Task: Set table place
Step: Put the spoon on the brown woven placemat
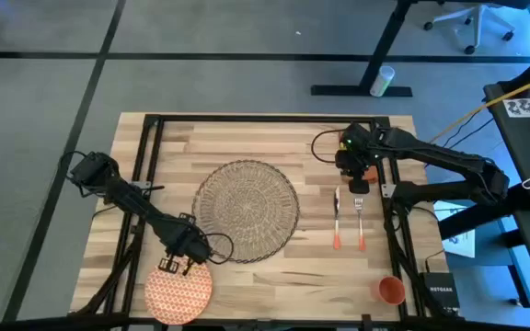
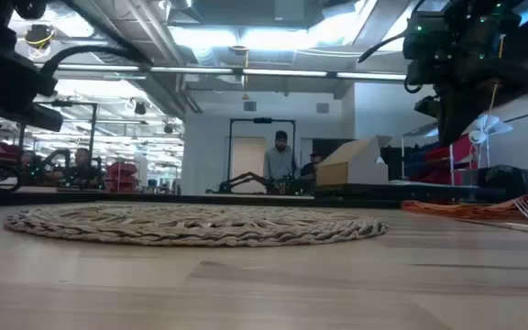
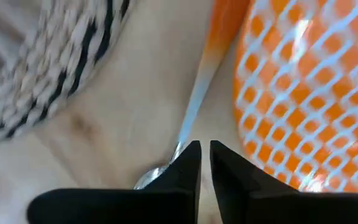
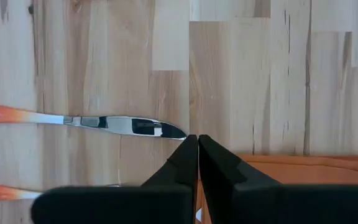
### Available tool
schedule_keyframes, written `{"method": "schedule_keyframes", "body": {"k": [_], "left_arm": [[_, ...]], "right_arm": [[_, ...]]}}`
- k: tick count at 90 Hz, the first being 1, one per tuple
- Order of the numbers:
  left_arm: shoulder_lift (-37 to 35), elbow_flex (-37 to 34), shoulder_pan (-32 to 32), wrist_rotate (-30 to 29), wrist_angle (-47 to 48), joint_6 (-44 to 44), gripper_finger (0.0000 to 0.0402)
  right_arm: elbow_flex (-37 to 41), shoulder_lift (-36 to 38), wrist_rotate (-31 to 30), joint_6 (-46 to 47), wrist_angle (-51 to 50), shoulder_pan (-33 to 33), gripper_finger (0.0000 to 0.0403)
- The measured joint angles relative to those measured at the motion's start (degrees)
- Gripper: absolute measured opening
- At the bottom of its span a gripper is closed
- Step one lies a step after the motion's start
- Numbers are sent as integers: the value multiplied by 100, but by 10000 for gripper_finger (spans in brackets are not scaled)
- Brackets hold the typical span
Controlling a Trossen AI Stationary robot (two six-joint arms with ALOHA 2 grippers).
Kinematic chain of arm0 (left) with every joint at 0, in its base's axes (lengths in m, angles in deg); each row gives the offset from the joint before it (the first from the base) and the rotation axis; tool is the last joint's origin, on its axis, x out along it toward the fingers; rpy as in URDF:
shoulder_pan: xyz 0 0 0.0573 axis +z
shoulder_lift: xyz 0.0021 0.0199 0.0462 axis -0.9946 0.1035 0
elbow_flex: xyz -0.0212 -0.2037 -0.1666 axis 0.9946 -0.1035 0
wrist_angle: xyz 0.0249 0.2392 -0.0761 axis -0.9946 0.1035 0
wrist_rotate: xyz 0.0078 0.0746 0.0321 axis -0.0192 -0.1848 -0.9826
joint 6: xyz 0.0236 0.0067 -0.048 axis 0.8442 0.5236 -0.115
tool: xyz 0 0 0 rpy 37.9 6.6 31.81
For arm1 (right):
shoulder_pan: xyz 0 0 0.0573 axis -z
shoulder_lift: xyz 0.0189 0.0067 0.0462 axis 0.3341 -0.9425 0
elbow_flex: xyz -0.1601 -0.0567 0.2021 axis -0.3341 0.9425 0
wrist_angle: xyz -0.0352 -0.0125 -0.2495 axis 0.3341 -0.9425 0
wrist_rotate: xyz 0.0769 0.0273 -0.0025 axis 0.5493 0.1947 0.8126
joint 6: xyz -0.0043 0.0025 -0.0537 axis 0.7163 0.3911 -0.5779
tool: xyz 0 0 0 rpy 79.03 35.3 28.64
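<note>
The round woven placemat (image 1: pixel 245 210) lies in the middle of the table (image 1: pixel 274 138). At the near left sits the orange patterned plate (image 1: pixel 178 292), with the spoon (image 3: pixel 194 99) on the wood between it and the placemat. My left gripper (image 3: pixel 204 155) hovers over the spoon's neck, its fingers a narrow gap apart with nothing between them. The knife (image 1: pixel 337 221) and fork (image 1: pixel 360 225) lie side by side right of the placemat. My right gripper (image 4: pixel 197 146) is shut and raised over the knife's tip (image 4: pixel 166 129) and the edge of the rust-orange napkin (image 4: pixel 291 180). The orange cup (image 1: pixel 391 290) stands at the near right.
Black frame bars (image 1: pixel 155 138) run along the table's left, right and far sides. Bare wood lies between the placemat and the table's near edge. Beyond the table a person (image 2: pixel 280 165) stands in the room, far from the arms.
</note>
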Motion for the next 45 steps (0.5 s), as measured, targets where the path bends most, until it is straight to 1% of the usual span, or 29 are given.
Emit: {"method": "schedule_keyframes", "body": {"k": [17, 25, 45], "left_arm": [[0, 0, -10, -277, 153, -20, 55], [-1, -24, -8, -289, 212, -23, 62], [-4, -360, -75, -245, 193, -68, 66]], "right_arm": [[0, -2, -1, 0, 4, 0, 1], [0, -2, -2, 0, 6, 1, 1], [0, -2, -2, 0, 11, 2, 1]]}}
